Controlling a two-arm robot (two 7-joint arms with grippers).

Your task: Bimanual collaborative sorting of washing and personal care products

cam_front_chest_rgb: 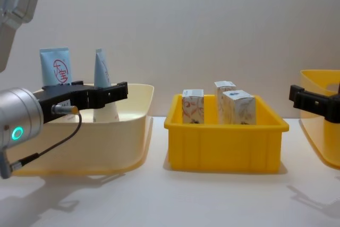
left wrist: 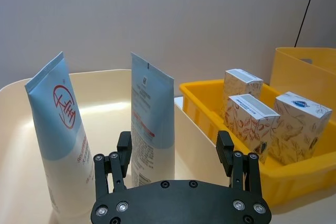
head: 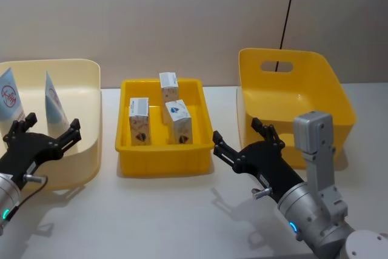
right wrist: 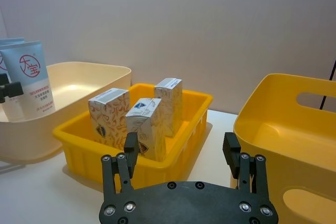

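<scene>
Both end effectors [head: 48, 124] [head: 236, 130] spread wide, empty

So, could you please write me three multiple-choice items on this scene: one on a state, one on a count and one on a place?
1. The left gripper and the right gripper are: A. both open; B. both shut; C. one open, one shut.
2. How many floral cartons stand in the shallow yellow tray? A. one; B. two; C. three.
3. The pale-blue tubes stand: A. in the shallow yellow tray; B. in the cream tray; C. in the right gripper.
Answers: 1 A, both sets of jaws are spread with nothing held; 2 C, three upright boxes show; 3 B, both tubes rise from the cream tray.
</scene>
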